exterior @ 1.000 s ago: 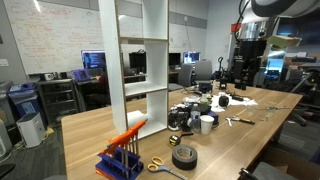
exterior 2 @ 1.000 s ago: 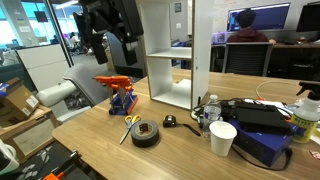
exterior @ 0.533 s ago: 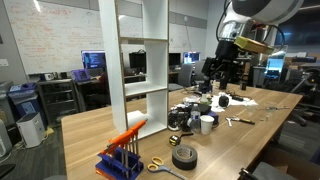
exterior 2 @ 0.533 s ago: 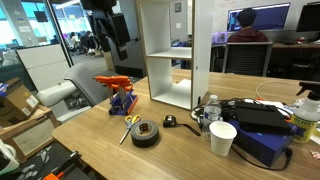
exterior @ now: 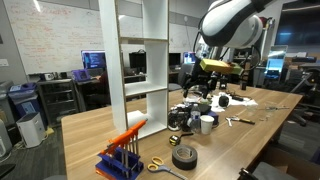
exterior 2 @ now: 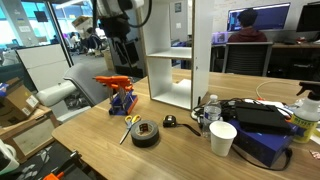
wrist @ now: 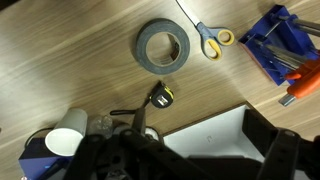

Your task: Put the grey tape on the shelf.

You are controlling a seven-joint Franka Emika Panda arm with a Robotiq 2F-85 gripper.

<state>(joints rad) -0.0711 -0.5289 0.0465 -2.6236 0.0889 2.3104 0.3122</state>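
1. The grey tape [wrist: 163, 48] lies flat on the table [wrist: 60, 60], with the scissors [wrist: 212, 38] at its 3 o'clock in the wrist view.
2. The end effector [exterior 2: 125, 52] hovers high beside the shelf [exterior 2: 170, 60]. It is released, not clenched.

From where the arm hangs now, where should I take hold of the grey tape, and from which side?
Come straight down from above: the grey tape lies flat on the table, hollow centre up. Pinch the ring wall, one jaw inside the hole and one outside, probably on the side away from the scissors, which lie close beside it.
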